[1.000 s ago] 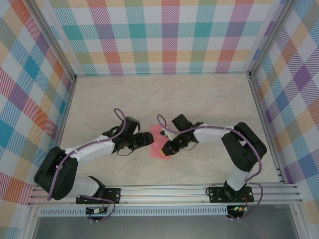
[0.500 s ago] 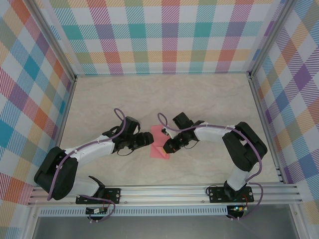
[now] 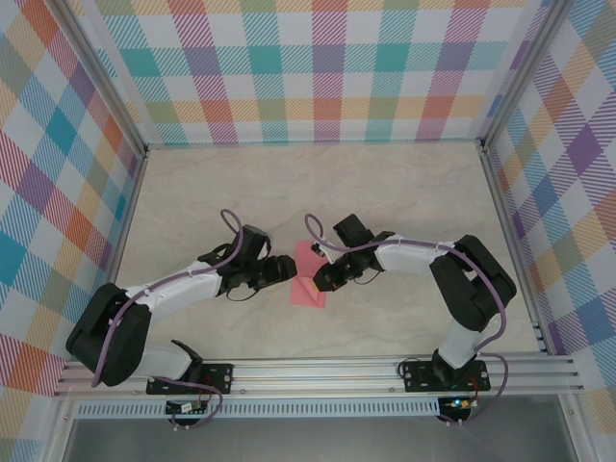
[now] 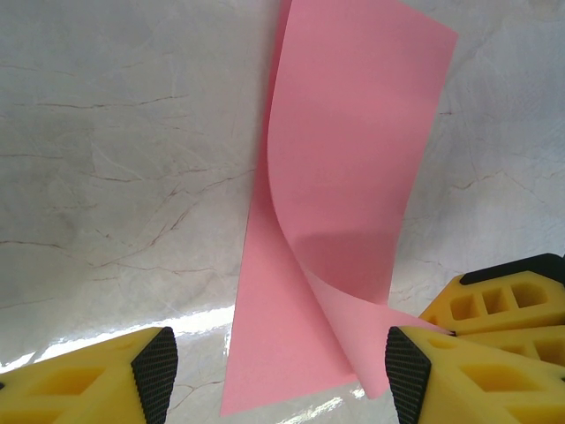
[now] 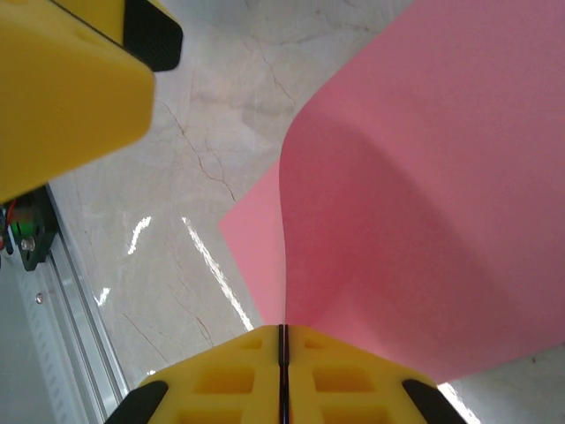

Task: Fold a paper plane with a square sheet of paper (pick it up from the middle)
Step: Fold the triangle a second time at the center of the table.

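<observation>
Reaching in from the left side of the marble-patterned bench (image 3: 404, 192), the left arm (image 3: 173, 289) lies low, with the left end effector (image 3: 284, 269) just beside the left edge of the square sheet of paper (image 3: 303, 292). Its jaws stand partly apart and grip nothing. In the left wrist view the left end effector (image 4: 281, 375) spreads its two yellow fingers (image 4: 79, 380) on either side of the sheet's near end, and one black pad (image 4: 404, 375) sits right beside a curled flap; whether it touches the flap cannot be told.

At centre, the salmon-pink square sheet of paper (image 4: 353, 150) rests on the bench midway between the two arms, well short of the plaid back wall (image 3: 327, 67). One layer lies flat on the surface, while a second layer rises off it in a smooth curve, not pressed down into a crease.

To the right, the right end effector (image 3: 322, 280) is clamped tight on the lifted flap. In the right wrist view its yellow fingers (image 5: 221, 380) meet with no gap, and the pink square sheet of paper (image 5: 424, 203) fans out from the pinch. The right arm (image 3: 433, 260) bends back toward its base at the bench's near rail (image 3: 318, 371).
</observation>
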Controlling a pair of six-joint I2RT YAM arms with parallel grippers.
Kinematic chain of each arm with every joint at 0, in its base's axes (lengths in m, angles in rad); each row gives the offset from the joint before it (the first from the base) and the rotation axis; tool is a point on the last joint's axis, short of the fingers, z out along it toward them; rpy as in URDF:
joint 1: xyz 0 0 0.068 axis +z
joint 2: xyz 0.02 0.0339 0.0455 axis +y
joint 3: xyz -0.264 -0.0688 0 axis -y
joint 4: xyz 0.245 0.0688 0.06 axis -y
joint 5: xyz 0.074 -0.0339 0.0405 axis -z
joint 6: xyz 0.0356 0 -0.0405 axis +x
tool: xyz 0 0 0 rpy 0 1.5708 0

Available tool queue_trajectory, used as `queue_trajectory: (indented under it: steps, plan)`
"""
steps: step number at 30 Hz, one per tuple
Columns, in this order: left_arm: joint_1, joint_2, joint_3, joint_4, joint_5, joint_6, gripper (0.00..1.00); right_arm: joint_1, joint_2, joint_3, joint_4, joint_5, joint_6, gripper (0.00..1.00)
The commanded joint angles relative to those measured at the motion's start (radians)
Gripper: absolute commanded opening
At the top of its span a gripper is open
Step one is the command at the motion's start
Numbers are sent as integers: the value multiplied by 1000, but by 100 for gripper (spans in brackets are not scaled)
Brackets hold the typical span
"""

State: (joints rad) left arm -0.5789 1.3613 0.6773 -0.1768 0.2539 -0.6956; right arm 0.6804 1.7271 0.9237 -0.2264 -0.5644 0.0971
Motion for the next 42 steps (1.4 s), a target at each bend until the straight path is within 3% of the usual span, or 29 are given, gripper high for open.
queue_trajectory:
  steps: [1, 42]
  plan:
    - [10, 11, 25, 13, 15, 0, 66, -5, -19, -23, 70, -53, 36, 9]
    - [8, 30, 26, 20, 28, 3, 66, -8, 105, 98, -98, 141, -102, 9]
